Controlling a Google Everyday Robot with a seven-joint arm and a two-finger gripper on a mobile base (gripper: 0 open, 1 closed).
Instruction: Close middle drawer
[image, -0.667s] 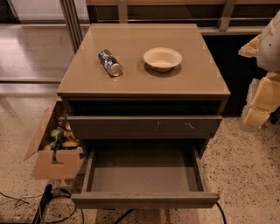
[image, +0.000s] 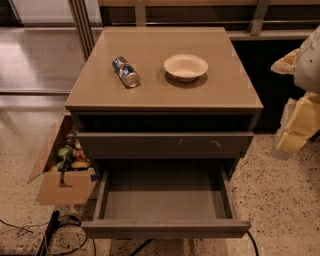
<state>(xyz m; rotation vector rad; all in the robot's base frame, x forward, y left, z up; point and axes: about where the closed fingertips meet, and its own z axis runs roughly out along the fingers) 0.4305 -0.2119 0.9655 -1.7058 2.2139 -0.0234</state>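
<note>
Since the middle drawer (image: 165, 200) sits pulled out, empty and light, push its stiff front panel (image: 165, 228) centrally; gripper (image: 299, 120) probably at far right, clear of it, grip state can't tell.

The pincer (image: 295, 131) hangs at the far right edge, below the pale arm (image: 309, 67), angled downward.

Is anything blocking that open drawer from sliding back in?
Nothing visible does. The middle drawer holds nothing, and no object sits in its path. The gripper hangs at the right, beside the cabinet, apart from it.
</note>
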